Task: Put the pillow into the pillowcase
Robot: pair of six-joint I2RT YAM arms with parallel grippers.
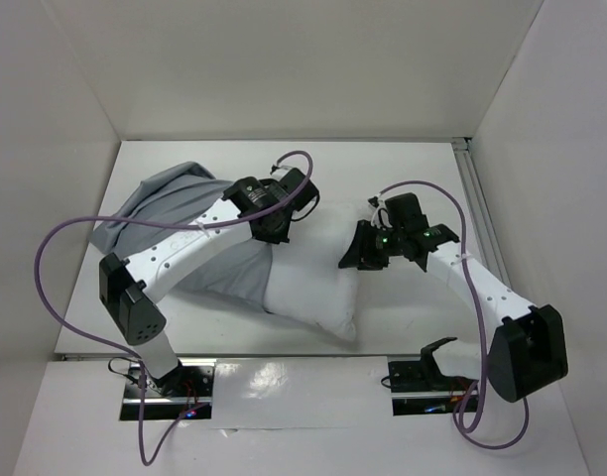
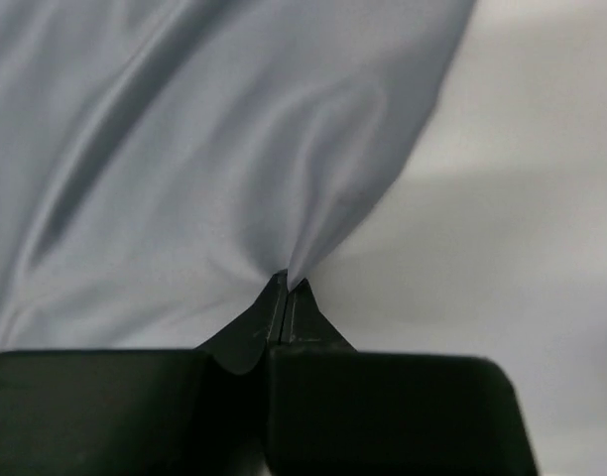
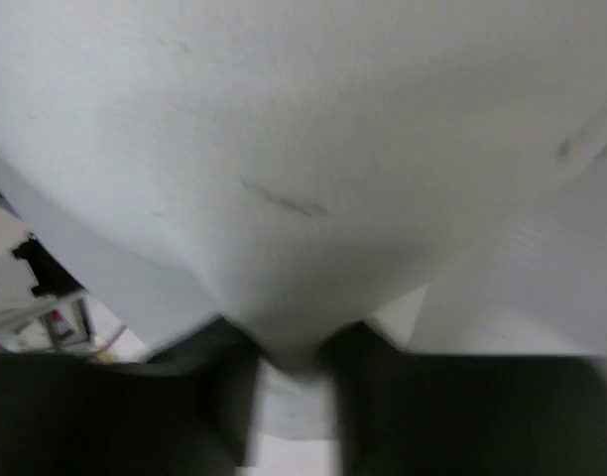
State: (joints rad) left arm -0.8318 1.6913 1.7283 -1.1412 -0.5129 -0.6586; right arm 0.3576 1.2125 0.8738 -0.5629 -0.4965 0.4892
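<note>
The pillow (image 1: 318,302) lies on the table (image 1: 403,178), near the front edge, a bit toward 6 o'clock from the middle. It is white and puffy. Most of it is out in the open. Its left end, at about 9 o'clock, goes under the edge of the pillowcase (image 1: 170,203). I cannot tell if that end is inside the sack or if the cloth is just lying over it.

The pillowcase is grey and floppy. It is spread out in a crumpled heap toward 10 o'clock from the pillow, and the left arm reaches across it.

The left gripper (image 2: 287,285) is closed tight on a pinch of the grey cloth, close to the cloth's edge. The cloth pulls up into a little peak where it is pinched. This spot is at about 11 o'clock from the pillow.

The right gripper (image 3: 294,372) is at the middle of the pillow's right edge, at about 3 o'clock. A bump of white pillow sits between its two fingers. The wrist picture is blurry, so I cannot tell if it is squeezing the bump or only sits around it.

I think the job is only at its start. Both things are reached. The big part is left: open the sack and slide the whole pillow in.
</note>
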